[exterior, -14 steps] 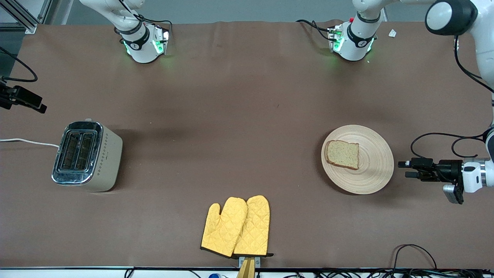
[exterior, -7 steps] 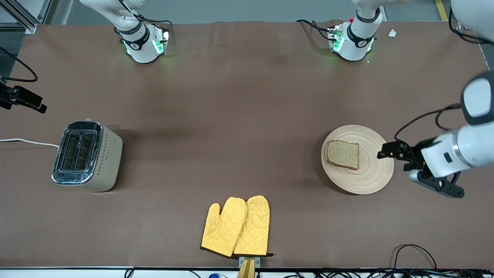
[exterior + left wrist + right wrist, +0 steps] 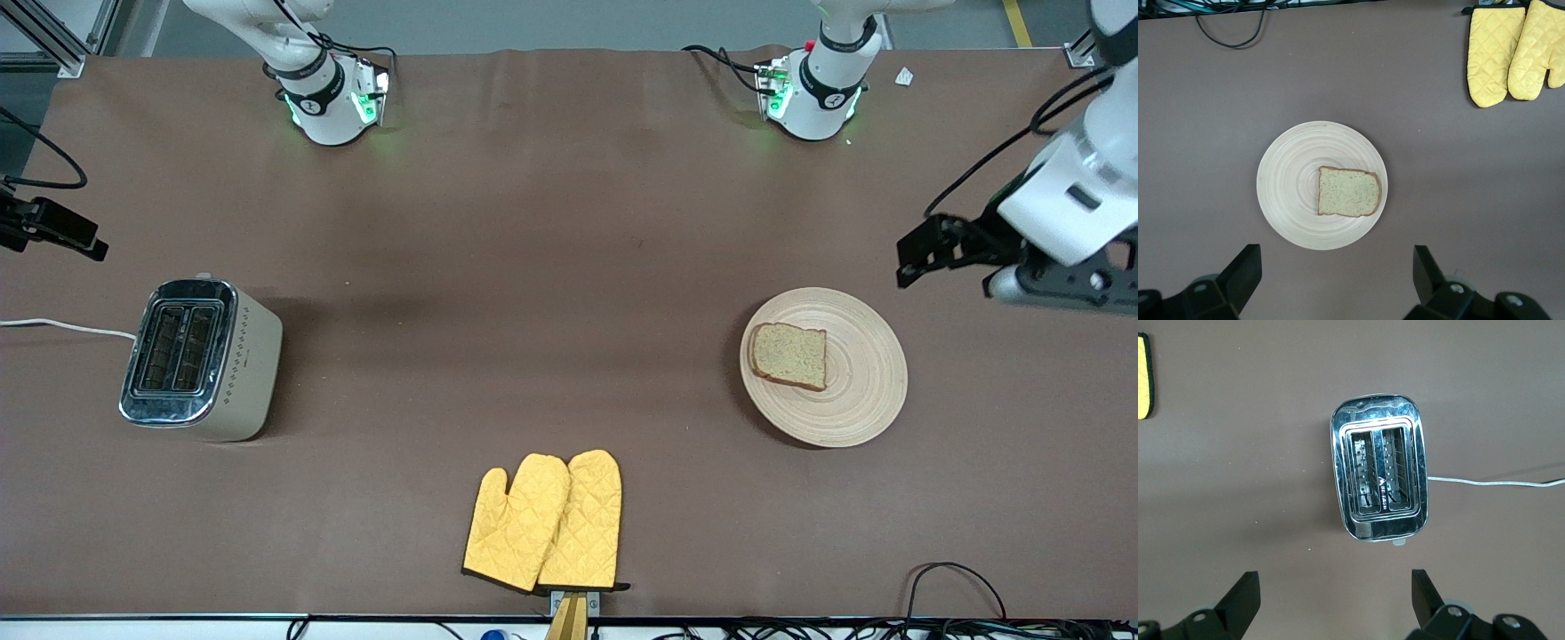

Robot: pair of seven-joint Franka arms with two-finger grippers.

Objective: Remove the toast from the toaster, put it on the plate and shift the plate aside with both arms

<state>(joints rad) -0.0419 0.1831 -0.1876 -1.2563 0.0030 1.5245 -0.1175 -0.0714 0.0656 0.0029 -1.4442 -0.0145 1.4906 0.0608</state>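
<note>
My left gripper [image 3: 909, 256] hangs in the air over the plate near the left arm's end, its fingers spread wide with nothing between them; in my left wrist view both fingertips [image 3: 1248, 263] stand well apart, and the plate lies on the table below them. The plate [image 3: 862, 391] lies flat toward the left arm's end of the table, about midway between the edge where my bases stand and the edge nearest the front camera. The toast [image 3: 789, 356] lies flat on the plate, on the part of it toward the right arm's end, its crust close to the rim there. My right gripper [image 3: 1331, 600] waits up in the air over the toaster [image 3: 200, 360], which stands near the right arm's end of the table with both slots facing up and its white cord [image 3: 62, 326] trailing off that end. The right fingers [image 3: 1245, 590] are likewise spread and hold nothing. A pair of yellow oven mitts [image 3: 544, 523] lies side by side at the middle of the edge nearest the front camera, well apart from the plate and from the toaster.
</note>
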